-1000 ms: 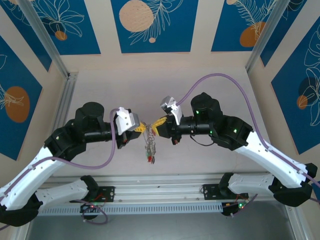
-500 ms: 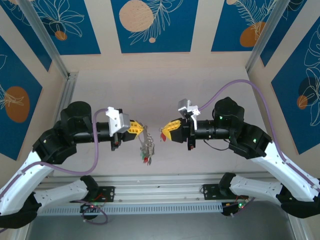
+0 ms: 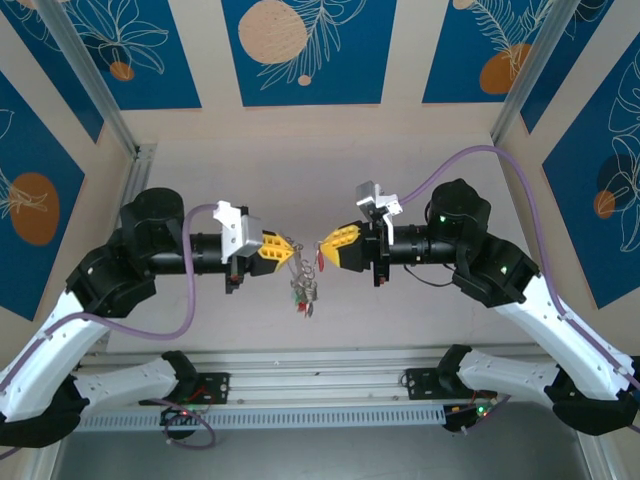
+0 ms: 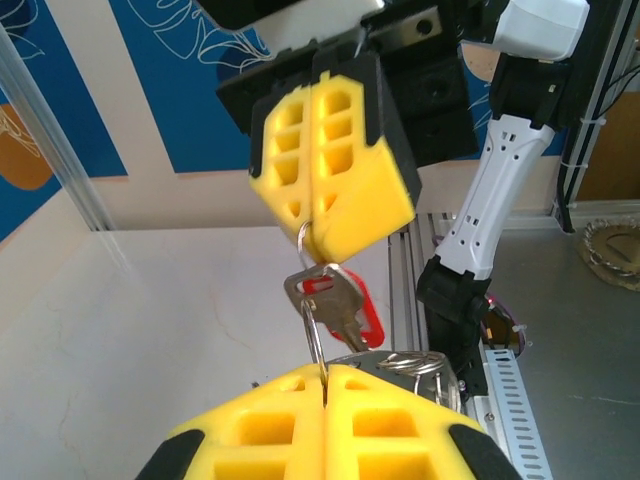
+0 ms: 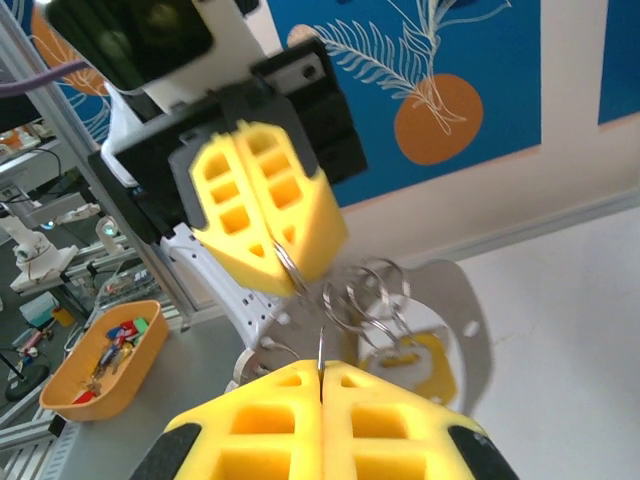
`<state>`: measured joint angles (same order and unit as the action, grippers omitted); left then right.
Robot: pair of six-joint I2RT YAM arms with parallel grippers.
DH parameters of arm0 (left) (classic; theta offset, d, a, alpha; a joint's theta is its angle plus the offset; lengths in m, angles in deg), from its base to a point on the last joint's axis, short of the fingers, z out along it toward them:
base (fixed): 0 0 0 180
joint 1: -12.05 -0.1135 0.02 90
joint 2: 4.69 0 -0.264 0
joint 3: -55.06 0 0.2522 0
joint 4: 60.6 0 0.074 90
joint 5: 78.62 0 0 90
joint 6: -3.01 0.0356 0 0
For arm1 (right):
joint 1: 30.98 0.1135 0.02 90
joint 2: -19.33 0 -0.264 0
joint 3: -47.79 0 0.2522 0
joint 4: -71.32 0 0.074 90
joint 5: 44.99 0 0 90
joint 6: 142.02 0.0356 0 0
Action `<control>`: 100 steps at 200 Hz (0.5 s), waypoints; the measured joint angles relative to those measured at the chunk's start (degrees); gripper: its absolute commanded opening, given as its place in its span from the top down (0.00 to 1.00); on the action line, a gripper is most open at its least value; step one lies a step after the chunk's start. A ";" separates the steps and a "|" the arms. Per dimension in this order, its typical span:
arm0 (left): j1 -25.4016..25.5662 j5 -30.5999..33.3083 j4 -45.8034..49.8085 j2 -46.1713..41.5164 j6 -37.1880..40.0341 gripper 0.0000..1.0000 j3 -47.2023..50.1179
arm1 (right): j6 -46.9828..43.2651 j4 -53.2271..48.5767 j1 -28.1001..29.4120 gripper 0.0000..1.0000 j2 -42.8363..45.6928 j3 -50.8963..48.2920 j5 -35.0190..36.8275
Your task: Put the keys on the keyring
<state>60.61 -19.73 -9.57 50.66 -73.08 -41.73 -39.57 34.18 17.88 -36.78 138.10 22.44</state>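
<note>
Caught mid-table: my left arm (image 3: pixel 60 340) and my right arm (image 3: pixel 560 320), two in all, tipped by my left claw (image 3: pixel 288 250) and my right claw (image 3: pixel 323 250). Each claw has two yellow fingers (image 4: pixel 270 420), and there are two purple cables (image 3: pixel 480 152), one per arm. In the left claw is one thin keyring (image 4: pixel 315 340) with a bunch of keys, and in the right claw a separate small ring with one red-headed key (image 4: pixel 345 305). The small rings (image 5: pixel 365 295) overlap too much to count. Off to the left sits one orange tray (image 5: pixel 60 395).
</note>
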 measured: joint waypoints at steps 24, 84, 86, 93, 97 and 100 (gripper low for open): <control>0.00 0.02 0.04 0.57 0.02 1.00 -0.02 | -0.04 0.48 1.05 1.00 -0.76 1.07 -0.15; 0.02 1.36 0.26 1.33 0.20 1.00 -0.28 | -0.63 -0.52 5.62 1.00 -5.77 4.48 4.31; 0.02 1.36 0.33 1.38 0.20 1.00 -0.28 | -0.66 -0.63 5.75 1.00 -5.86 4.48 4.46; 0.02 1.44 0.79 1.36 0.20 1.00 -0.28 | -0.70 -0.90 6.03 1.00 -5.97 4.63 4.92; 0.00 1.49 0.92 1.36 0.22 1.00 -0.28 | -0.70 -1.09 6.16 1.00 -6.05 4.74 5.33; 0.02 1.60 0.94 1.36 0.22 1.00 -0.28 | -0.70 -1.18 6.25 1.00 -6.05 4.79 5.57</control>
<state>60.63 -18.14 -8.63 52.02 -72.86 -42.01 -40.27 33.00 24.13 -42.84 142.89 28.02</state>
